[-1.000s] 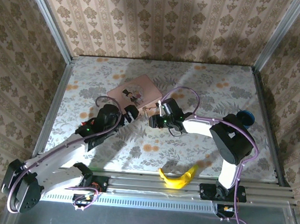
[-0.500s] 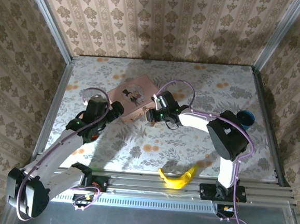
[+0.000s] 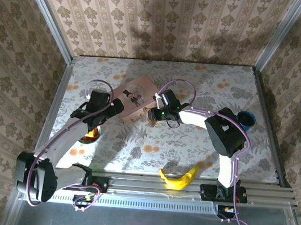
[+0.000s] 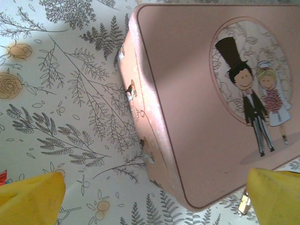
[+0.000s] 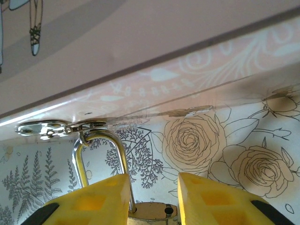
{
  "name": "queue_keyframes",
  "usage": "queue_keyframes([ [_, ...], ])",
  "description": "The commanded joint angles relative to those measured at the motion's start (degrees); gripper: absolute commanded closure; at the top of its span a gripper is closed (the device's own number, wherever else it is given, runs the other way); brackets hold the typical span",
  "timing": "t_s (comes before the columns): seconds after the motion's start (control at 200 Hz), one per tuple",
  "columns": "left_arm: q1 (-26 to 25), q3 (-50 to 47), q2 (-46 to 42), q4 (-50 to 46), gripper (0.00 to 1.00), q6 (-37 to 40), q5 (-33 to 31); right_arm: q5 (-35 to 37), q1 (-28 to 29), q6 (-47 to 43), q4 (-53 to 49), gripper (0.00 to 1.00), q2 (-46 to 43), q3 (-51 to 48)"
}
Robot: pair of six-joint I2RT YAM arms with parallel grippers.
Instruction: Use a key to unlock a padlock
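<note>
Padlock steadying, at the front hasp of the tin.
Lid shut on the pink tin, mid-table, so nothing of its inside to report; blue cup far right, contents too small to judge. Spread wide at the left gripper, over the tin's near corner, grasping nothing. Narrow at the right gripper, yellow fingers flanking the brass body and one shackle leg; clamped or just short, cannot tell. Best pinched square on the body, never the shackle, without straining the hasp, keyway end left free for the key.
</note>
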Motion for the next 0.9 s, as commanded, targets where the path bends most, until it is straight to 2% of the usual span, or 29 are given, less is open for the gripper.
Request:
queue_keyframes([
  [0.0,0.51,1.27,2.18,0.4,0.0,1.95,-0.62,-2.51,-0.29,1.03,0.91,0.66,0.48,0.4],
  [0.425,0.52,1.48,9.63,0.98,0.0,2.05,-0.11,-3.62,-0.29,1.43,1.32,0.67,1.89,1.36],
  [0.895,0.43,0.34,11.02,1.81,0.0,1.77,0.68,-5.24,-0.29,3.49,2.9,0.68,3.11,1.88],
])
